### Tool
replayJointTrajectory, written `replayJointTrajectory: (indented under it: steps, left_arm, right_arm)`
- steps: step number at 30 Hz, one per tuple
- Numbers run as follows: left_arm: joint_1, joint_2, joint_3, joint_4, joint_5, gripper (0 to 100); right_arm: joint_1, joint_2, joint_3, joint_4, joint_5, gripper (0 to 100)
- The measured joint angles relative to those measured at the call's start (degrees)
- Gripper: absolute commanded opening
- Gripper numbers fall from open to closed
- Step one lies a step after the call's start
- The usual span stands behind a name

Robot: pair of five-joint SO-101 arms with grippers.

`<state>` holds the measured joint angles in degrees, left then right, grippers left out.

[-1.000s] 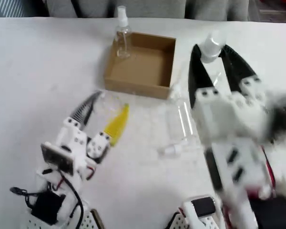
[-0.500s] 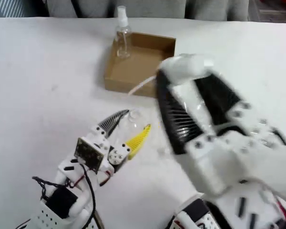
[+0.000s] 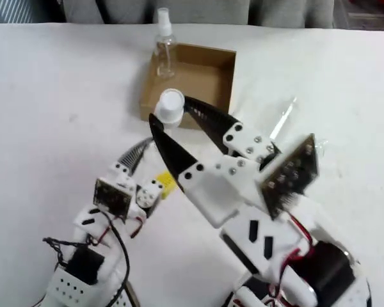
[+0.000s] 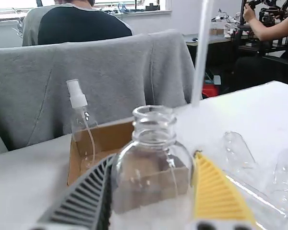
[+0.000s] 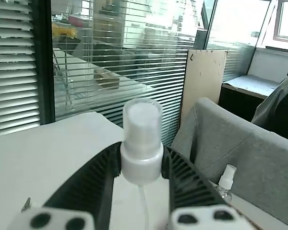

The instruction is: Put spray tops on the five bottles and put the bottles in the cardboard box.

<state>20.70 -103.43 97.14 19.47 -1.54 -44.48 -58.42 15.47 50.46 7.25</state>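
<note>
Right pincer [image 5: 141,157] clamps spray top [image 5: 142,136]; left pincer [image 4: 152,166] grips uncapped bottle [image 4: 153,125].

1. The bottle [image 4: 153,165] in the left gripper [image 4: 154,158] is clear and glossy; the gripper's ribbed fingers [image 4: 86,201] look like matt plastic.
2. The spray top [image 5: 141,129] is smooth white plastic, held between the right gripper's [image 5: 141,155] ribbed black plastic fingers [image 5: 93,179].
3. Upper centre of the high view, the cardboard box [image 3: 201,80] is matt brown, and the table [image 3: 51,83] is matt white.
</note>
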Motion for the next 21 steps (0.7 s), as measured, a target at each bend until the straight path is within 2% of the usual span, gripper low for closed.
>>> replayJointTrajectory:
  steps: [10, 21]
  left_arm:
    - [-0.7, 0.0, 0.0, -1.2, 0.0, 2]
    - [-0.7, 0.0, 0.0, -1.2, 0.0, 2]
  right_arm:
    - [1.8, 0.4, 8.2, -10.7, 0.2, 1.7]
    - [2.9, 0.4, 7.5, -12.0, 0.2, 1.7]
